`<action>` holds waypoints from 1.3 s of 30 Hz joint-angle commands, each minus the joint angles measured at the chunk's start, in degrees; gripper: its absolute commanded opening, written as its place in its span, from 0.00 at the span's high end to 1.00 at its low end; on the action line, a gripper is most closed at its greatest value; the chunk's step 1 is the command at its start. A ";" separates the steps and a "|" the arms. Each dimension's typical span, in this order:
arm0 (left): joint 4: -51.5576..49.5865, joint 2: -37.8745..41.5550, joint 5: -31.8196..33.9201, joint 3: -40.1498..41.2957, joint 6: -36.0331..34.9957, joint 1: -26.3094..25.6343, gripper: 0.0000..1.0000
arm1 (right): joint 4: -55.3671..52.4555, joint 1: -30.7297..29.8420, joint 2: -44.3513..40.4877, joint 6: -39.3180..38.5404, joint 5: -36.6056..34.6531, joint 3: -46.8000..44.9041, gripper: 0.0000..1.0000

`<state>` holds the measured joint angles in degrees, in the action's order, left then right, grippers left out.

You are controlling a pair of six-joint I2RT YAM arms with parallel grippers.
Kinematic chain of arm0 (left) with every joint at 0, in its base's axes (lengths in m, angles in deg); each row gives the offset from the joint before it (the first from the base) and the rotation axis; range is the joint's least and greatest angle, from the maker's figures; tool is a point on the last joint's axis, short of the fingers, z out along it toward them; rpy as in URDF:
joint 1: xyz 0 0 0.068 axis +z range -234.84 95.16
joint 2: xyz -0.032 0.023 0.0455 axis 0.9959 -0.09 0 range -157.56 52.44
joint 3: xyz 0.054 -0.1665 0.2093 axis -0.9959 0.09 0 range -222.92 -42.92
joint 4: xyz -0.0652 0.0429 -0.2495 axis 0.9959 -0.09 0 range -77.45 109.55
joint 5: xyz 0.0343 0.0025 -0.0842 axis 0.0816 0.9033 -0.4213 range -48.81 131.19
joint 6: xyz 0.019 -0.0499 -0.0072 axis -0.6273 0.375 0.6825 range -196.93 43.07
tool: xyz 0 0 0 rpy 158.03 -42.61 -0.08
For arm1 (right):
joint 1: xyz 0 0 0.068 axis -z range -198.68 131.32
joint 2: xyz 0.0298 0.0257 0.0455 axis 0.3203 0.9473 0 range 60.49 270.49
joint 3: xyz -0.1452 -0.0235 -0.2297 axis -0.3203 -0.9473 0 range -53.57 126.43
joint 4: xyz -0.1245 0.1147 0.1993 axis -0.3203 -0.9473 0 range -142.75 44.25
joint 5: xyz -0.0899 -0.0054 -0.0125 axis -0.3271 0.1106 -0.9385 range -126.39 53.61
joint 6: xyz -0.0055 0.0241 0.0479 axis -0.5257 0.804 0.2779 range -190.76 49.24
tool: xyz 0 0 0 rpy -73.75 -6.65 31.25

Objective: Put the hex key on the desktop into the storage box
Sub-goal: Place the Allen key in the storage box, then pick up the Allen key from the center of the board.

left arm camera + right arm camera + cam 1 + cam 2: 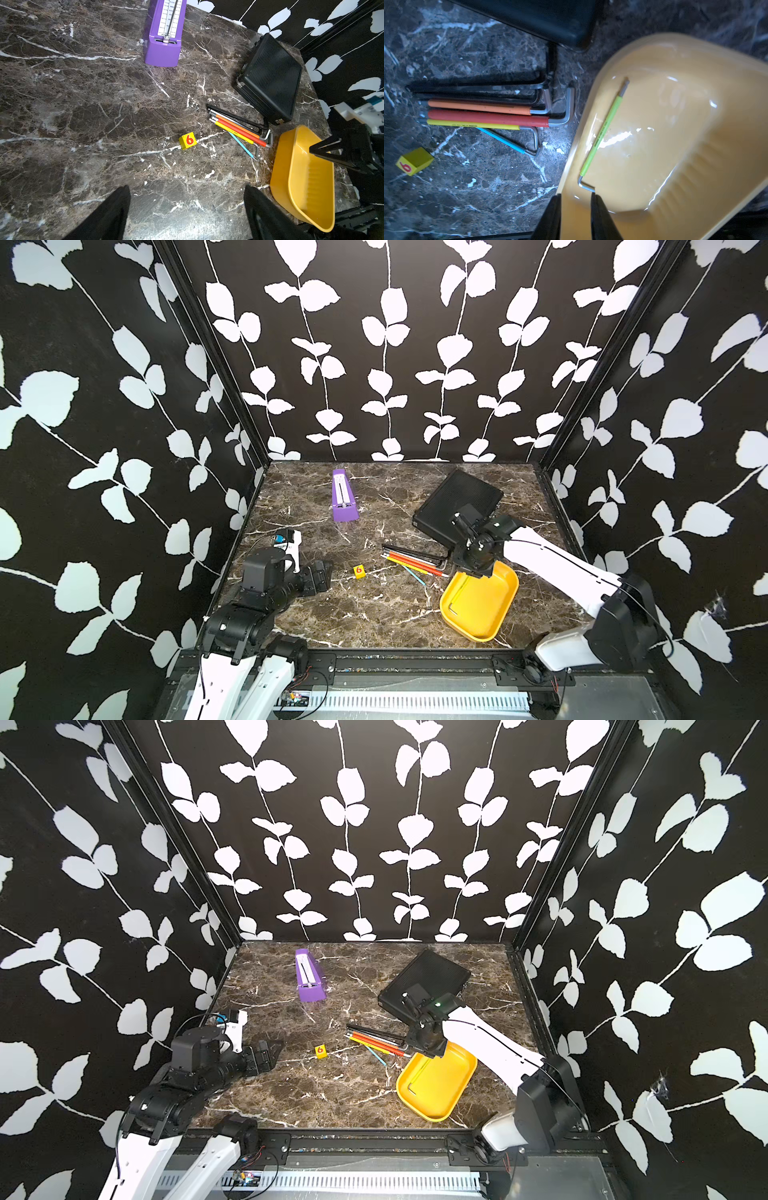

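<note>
Right wrist view: next pick sits close

Your right gripper (576, 195) hangs over the storage box (675, 135) rim, jaws narrowly apart, empty. A green hex key (602, 133) lies inside, bent end beside the jaws. The other hex keys (488, 117) lie on the desktop (477, 187) just beside the box, bent ends toward it. Right arm nearer; left gripper (187, 191) wide, well apart.

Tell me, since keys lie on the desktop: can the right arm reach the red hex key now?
Probably yes: the right gripper hangs open and empty over the storage box, and the red hex key lies uncovered nearby, nothing between.
</note>
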<state>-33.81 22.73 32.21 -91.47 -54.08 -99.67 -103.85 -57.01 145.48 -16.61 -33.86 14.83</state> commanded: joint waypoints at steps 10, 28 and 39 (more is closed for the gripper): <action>1.34 -0.59 0.90 0.79 -0.26 -0.20 0.14 | -7.43 -15.80 24.66 -25.19 -6.32 23.56 0.68; 1.33 -0.78 0.77 0.74 -0.36 -0.20 0.14 | -7.33 -16.15 37.05 -35.04 -7.45 27.71 0.63; 1.25 -0.78 0.88 0.74 -0.26 -0.20 0.13 | -5.35 -15.58 40.62 -37.87 -5.16 26.95 0.63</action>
<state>-33.66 22.14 32.85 -91.19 -54.06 -99.69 -108.88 -72.99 184.42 -53.01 -39.92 41.10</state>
